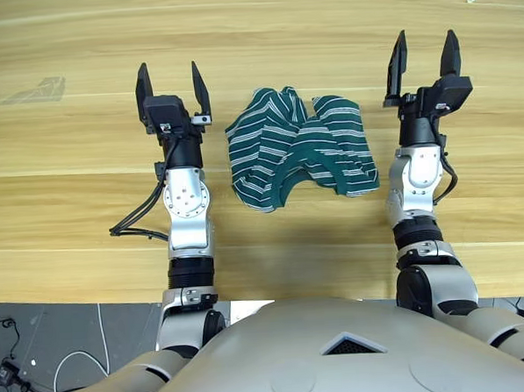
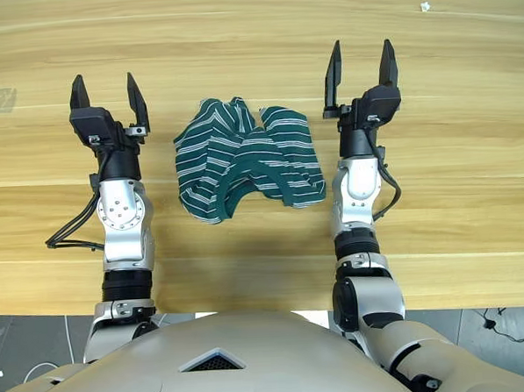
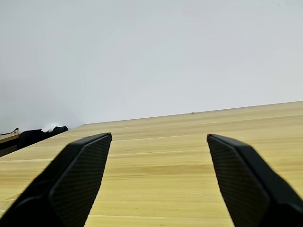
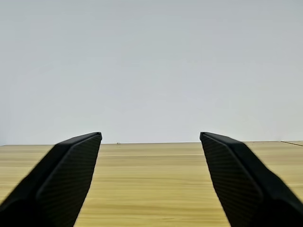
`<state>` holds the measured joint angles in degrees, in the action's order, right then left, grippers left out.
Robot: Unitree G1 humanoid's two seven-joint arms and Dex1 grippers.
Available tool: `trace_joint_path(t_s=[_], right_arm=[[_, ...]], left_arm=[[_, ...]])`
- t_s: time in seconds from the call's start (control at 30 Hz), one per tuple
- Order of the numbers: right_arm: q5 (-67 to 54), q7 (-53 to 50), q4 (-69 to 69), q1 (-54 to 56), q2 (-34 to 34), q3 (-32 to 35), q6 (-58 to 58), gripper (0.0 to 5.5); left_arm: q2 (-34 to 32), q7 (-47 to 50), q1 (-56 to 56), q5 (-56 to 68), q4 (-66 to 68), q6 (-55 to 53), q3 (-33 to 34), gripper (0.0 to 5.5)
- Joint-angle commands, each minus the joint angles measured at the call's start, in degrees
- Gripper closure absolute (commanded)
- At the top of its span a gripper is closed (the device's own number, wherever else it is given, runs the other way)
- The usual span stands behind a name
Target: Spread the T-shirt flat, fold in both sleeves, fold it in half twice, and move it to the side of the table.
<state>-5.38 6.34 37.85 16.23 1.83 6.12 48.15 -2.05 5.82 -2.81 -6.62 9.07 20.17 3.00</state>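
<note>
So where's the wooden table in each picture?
Left eye view: the table fills most of it, under the shirt.
Right eye view: the same.
Left wrist view: lower part, past the left gripper.
Right wrist view: bottom strip, past the right gripper.
Shared landmark: the black fingers.

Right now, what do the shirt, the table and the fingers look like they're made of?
Shirt: soft knit cloth, likely cotton, green with white stripes; it lies in limp folds.
Table: pale wood or wood-look laminate, matte; grain lines and plank seams show.
Fingers: hard, black, fine woven texture; perhaps carbon fibre or plastic.
</note>
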Motion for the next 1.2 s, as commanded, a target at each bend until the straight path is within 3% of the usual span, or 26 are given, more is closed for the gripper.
trace_joint_path(t_s=[0.03,0.83,1.0,1.2], right_arm=[[0.25,0.25,-0.5,0.1,0.12,-0.11,-0.1,1.64],[0.59,0.09,1.35,1.33,0.23,-0.03,0.29,1.64],[0.43,0.29,2.05,1.9,-0.39,-0.38,0.21,1.64],[0.97,-0.52,-1.07,0.45,-1.79,-1.36,-0.79,1.64]], left_arm=[[-0.16,0.2,-0.17,-0.36,-0.41,-0.03,-0.35,1.76],[-1.33,0.07,-0.26,-3.79,-0.37,-1.85,-1.99,1.76],[-6.87,-1.2,7.24,-17.33,-10.7,-4.83,-7.28,1.76],[-17.19,-7.98,27.69,-25.46,-22.9,-0.44,-13.52,1.76]])
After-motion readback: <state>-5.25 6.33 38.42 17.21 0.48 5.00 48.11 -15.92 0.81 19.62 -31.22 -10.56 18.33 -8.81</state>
